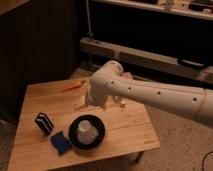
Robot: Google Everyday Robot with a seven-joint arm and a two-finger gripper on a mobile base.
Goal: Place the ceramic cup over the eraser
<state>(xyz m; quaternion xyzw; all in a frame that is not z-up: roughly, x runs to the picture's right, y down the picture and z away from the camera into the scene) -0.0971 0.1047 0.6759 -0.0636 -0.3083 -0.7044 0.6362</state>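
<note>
The ceramic cup (85,131) is small and white and sits mouth down inside a round black bowl (98,141) near the table's front. The eraser (44,122), a black block with white stripes, stands to the left of the bowl. My gripper (83,103) is mostly hidden behind the white forearm (150,95). It hovers above the table's middle, just beyond the bowl and apart from the cup.
A flat blue block (60,143) lies in front of the eraser, touching the bowl's left side. An orange stick-like object (73,85) lies at the back of the wooden table (125,131). Dark shelving and a rail stand behind the table.
</note>
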